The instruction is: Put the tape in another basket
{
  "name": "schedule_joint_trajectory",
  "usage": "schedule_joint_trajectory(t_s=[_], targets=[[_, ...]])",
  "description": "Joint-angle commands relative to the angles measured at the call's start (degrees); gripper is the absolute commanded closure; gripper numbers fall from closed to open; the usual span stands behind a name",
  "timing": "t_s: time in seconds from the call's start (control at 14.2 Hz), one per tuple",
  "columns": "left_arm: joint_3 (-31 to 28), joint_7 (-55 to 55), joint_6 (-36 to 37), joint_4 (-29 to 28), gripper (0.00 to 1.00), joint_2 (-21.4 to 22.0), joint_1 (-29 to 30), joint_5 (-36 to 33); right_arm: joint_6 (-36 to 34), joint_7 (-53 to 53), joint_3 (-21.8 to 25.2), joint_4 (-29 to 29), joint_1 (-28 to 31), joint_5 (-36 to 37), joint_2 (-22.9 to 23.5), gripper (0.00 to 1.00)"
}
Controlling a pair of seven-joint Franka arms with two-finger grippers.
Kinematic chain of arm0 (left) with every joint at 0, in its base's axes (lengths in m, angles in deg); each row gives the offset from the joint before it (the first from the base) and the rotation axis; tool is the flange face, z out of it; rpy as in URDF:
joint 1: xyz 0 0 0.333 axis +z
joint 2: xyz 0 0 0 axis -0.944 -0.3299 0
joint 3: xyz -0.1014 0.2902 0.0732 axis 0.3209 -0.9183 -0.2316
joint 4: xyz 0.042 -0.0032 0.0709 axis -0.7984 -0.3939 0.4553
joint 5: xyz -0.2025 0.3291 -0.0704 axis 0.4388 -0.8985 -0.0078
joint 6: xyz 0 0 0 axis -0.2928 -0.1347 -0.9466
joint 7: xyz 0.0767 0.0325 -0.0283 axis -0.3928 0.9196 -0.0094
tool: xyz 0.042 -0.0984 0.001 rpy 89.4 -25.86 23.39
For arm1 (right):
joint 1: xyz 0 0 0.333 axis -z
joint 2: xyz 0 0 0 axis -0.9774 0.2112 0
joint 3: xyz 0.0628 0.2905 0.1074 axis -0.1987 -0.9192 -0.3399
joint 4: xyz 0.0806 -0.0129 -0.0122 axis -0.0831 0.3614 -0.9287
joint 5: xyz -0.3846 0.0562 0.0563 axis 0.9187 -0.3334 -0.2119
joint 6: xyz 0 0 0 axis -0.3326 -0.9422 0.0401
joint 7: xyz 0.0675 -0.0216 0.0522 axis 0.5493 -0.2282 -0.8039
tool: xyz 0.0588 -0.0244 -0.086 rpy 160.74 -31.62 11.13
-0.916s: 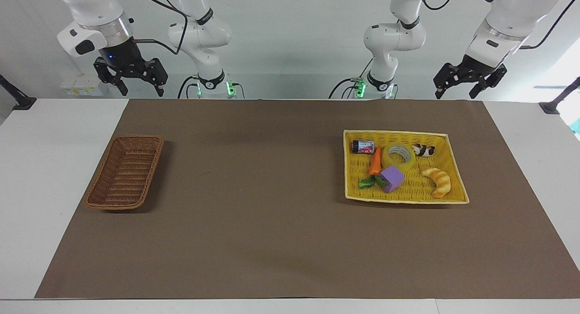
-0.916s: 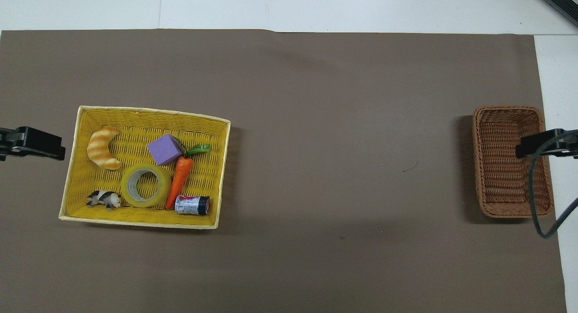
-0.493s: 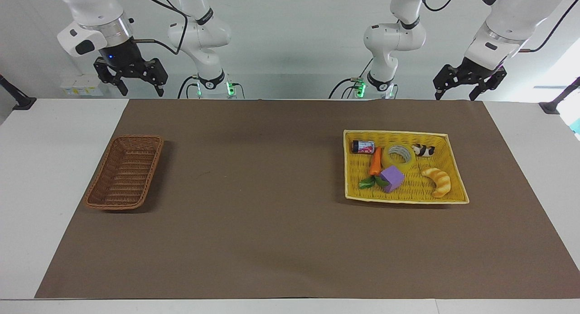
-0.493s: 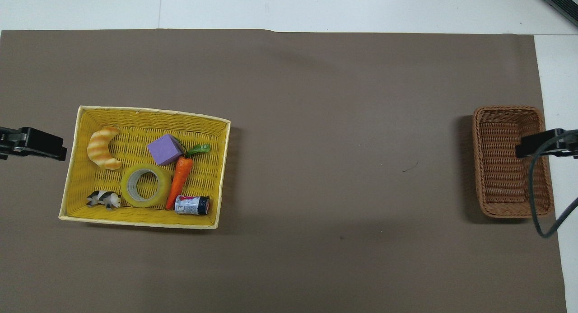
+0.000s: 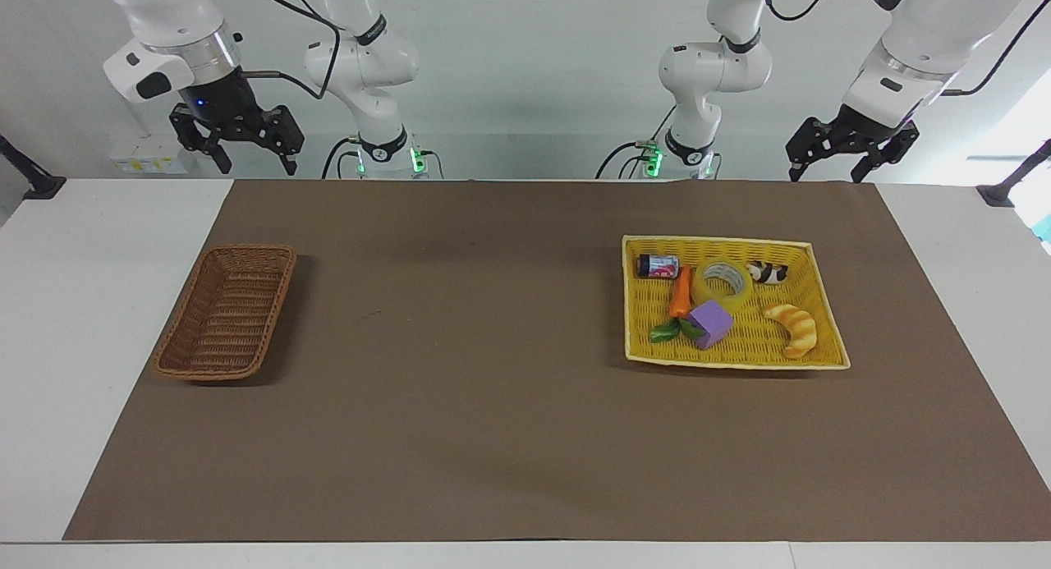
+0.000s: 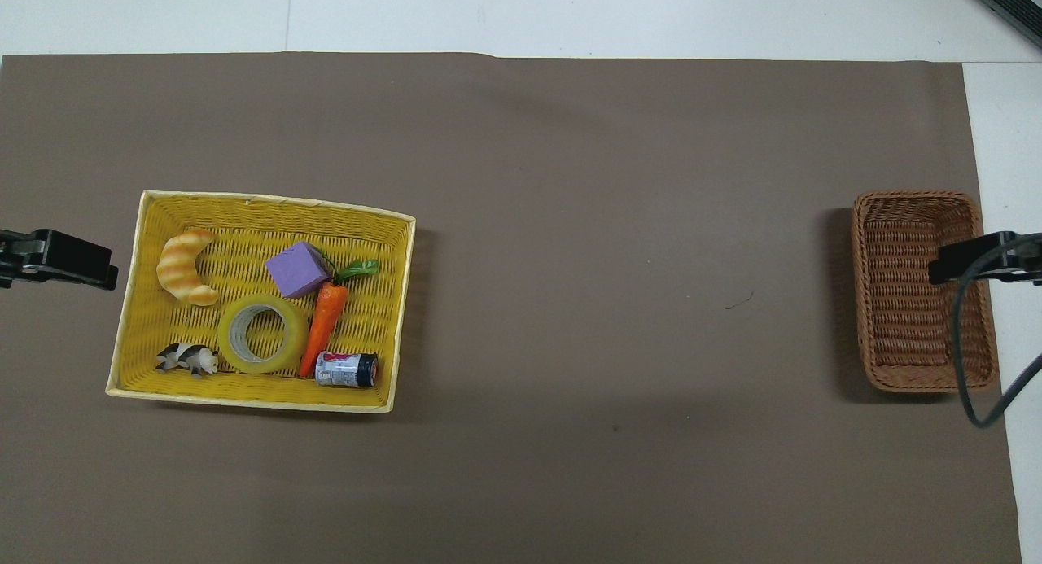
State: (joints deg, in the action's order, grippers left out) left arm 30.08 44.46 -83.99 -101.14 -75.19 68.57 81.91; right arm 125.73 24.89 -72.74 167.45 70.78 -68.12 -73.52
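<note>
The yellow tape roll (image 5: 704,291) lies flat in the yellow tray-basket (image 5: 739,357), between a carrot and a small black-and-white toy. It also shows in the overhead view (image 6: 225,337). The brown wicker basket (image 5: 226,314) stands empty at the right arm's end of the table; it also shows in the overhead view (image 6: 899,303). My left gripper (image 5: 823,173) is open, raised high over the table, near the tray. My right gripper (image 5: 256,165) is open, raised high over the table near the wicker basket.
The tray (image 6: 269,202) also holds a purple cube (image 6: 297,268), a carrot (image 6: 324,326), a croissant (image 6: 186,267), a small can (image 6: 346,369) and the toy animal (image 6: 187,359). A brown mat (image 5: 460,388) covers the table between the two baskets.
My left arm's wrist has not moved. The tape, both baskets and my right arm have not moved.
</note>
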Motion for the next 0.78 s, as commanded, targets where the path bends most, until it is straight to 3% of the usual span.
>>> schedule_joint_trajectory(t_s=[0.0, 0.35, 0.7], targets=[[0.0, -0.9, -0.8, -2.0, 0.00, 1.3, 0.8, 0.7, 1.1, -1.6, -0.2, 1.3, 0.7, -0.2, -0.8, 0.00], [0.0, -0.1, -7.6, -8.7, 0.00, 4.8, 0.9, 0.7, 1.1, -1.7, -0.2, 1.4, 0.7, -0.2, -0.8, 0.00], [0.0, -0.1, -9.5, -11.2, 0.00, 4.8, 0.8, 0.7, 1.1, -1.6, -0.2, 1.4, 0.7, -0.2, -0.8, 0.00]])
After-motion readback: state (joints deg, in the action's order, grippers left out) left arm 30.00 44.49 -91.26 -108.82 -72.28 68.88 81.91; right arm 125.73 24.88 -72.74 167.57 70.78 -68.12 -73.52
